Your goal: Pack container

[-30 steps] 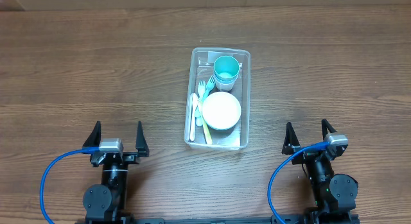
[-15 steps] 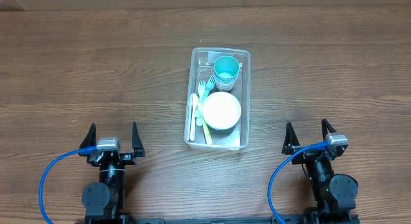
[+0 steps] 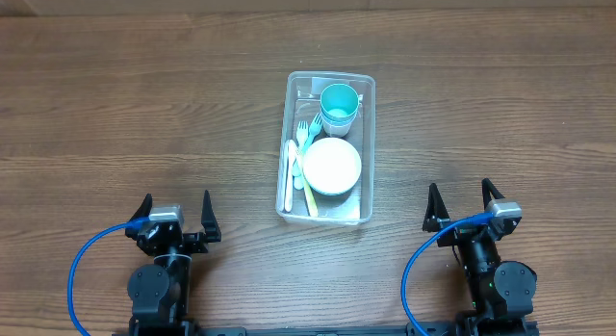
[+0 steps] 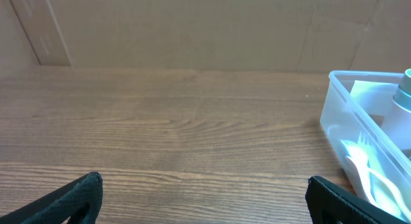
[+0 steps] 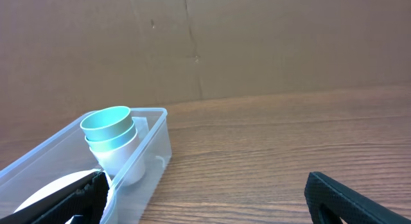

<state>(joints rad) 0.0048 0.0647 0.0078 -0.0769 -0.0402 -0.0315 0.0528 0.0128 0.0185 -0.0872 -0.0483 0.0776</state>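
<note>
I count one clear container (image 3: pixel 330 75) on the tabletop (image 3: pixel 144 105), two stacked cups, a teal cup (image 3: pixel 339 100) over a white cup (image 5: pixel 122 163), one white bowl (image 3: pixel 332 165), and several plastic utensils (image 3: pixel 289 172), exact number unclear.

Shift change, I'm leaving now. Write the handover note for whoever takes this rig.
Left gripper: open, empty, parked at the near edge of the table.
Right gripper: open, empty, parked at the near edge.
Container: mid-table, between the arms and beyond them.
Inside: stacked cups at the far end, white bowl nearer, cutlery along the left wall.
Done: these items are packed; no other items show on the table.
Left: probably nothing to load. No lid in view.
</note>
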